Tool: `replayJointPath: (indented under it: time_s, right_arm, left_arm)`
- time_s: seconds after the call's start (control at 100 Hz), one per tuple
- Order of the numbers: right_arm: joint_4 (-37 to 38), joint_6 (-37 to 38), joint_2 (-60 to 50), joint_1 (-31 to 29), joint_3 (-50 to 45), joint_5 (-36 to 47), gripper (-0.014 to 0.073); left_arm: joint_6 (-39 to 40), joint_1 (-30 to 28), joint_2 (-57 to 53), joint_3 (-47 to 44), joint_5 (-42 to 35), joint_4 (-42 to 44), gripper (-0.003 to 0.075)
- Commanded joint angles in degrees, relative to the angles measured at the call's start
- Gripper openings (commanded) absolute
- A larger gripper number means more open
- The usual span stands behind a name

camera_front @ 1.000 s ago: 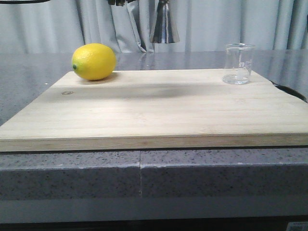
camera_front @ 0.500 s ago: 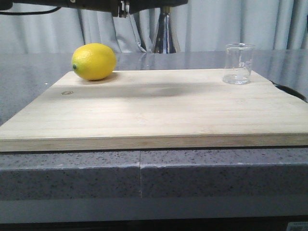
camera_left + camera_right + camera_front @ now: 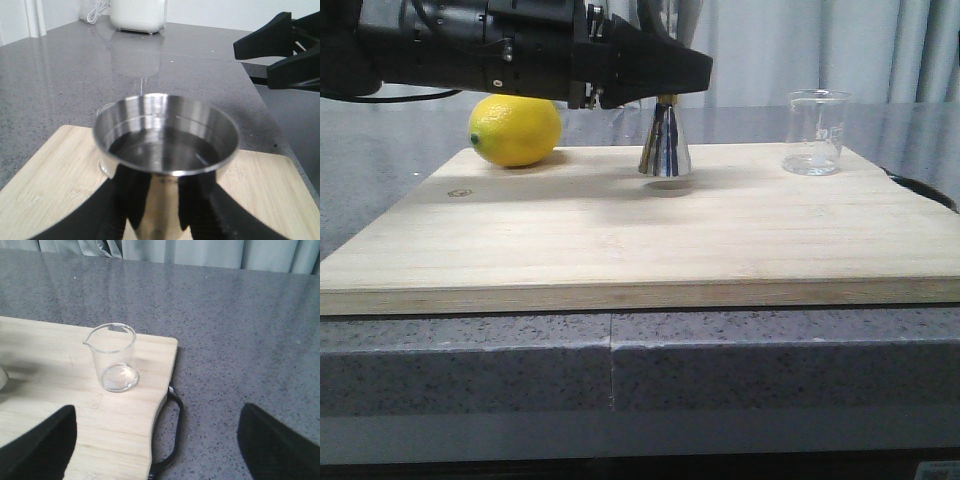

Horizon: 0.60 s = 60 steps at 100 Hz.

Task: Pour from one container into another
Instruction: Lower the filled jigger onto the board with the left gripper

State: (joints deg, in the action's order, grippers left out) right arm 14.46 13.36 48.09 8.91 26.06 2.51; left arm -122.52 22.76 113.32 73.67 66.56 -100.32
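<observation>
Jigger (image 3: 665,145), polished steel and hourglass-shaped, is hanging upright in the left gripper (image 3: 162,210), whose black fingers (image 3: 125,200) are pressing in on its narrow waist from both sides. In the front view its flared lower cone is sitting just above the wooden cutting board (image 3: 640,240), a small shadow lying directly under it, so whether the base is touching the wood is not clear. From the left wrist camera the upper cup is showing its round rim and a dark, glossy inside; whether liquid is in it cannot be told. On the board seen from the front, the jigger is standing toward 12 o'clock, slightly back of centre. Glass beaker (image 3: 816,132), clear with faint printed marks, is standing upright at about 2 o'clock near the far right corner, well apart from the jigger. In the right wrist view the beaker (image 3: 114,357) is looking empty, its pouring lip turned away from the board's black handle (image 3: 167,432). Right gripper (image 3: 155,450) is hovering with its fingers (image 3: 40,450) spread wide, gripping nothing. Lemon (image 3: 515,128) is resting at 10 o'clock, partly behind the left arm
</observation>
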Motion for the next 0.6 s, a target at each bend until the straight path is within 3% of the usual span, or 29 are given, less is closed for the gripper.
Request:
replayJointPath:
  time_s: [0.0,0.59]
  right_arm:
    - [0.59,-0.40,-0.70,-0.02,1.47,4.61,0.0587]
    - [0.74,-0.40,-0.70,-0.02,1.47,4.61,0.0587]
  left_arm:
    - [-0.60,-0.61,-2.37,1.32,6.73,-5.80,0.0237]
    - [-0.60,-0.96,-0.73,1.32,6.73,-5.56,0.0256]
